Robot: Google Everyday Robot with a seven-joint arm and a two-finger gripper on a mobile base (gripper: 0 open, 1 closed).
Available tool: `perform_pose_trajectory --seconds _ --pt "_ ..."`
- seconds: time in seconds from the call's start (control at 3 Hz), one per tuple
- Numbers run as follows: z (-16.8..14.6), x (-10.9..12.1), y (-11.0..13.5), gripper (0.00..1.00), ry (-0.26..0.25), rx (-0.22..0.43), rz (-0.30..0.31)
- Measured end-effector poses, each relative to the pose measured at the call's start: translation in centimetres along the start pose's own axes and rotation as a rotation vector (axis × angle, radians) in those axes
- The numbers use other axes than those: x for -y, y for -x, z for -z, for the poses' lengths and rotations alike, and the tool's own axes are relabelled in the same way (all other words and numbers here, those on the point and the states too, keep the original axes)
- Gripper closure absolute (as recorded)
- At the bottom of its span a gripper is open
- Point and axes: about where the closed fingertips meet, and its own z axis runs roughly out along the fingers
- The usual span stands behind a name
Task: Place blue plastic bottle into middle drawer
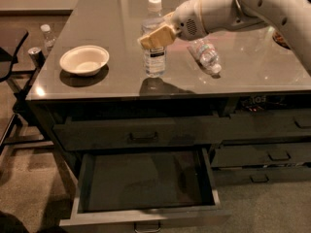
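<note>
1. At the far left, on the pale floor (29, 188) beside the cabinet, stood a small capped bottle (45, 33) and a can (34, 54).
2. The dark glossy countertop (97, 13) carried a white bowl (84, 59) near its left front edge.
3. Right of the bowl, over the middle of the countertop, the blue plastic bottle (154, 59) hung upright - clear and faintly bluish, with a white screw cap and a white label with dark print.
4. The gripper (156, 36) sat at the bottle's shoulder, just below the cap, its tan tip overlapping the bottle; whether it clasped the bottle could not be told.
5. The white arm (252, 6) reached in from the upper right.
6. Just right of the gripper a small ribbed bottle (207, 56) lay on its side.
7. Below, the top drawer (141, 135) with a black handle was closed, and under it the middle drawer (146, 213) was pulled open - dark inside, pale rim.
8. Narrower drawers (267, 155) were closed at the right.
</note>
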Motion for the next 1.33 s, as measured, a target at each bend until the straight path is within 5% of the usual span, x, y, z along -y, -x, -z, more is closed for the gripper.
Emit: perform_pose_trajectory --seconds 0.33,1.0,1.33 --pt "1.2 -1.1 -0.3 1.00 -0.012 -0.010 -0.008" --pt "7.8 -8.2 -2.7 1.00 -0.126 -0.061 -0.081" --pt "7.8 -8.2 -2.7 1.00 -0.126 -0.062 -0.081"
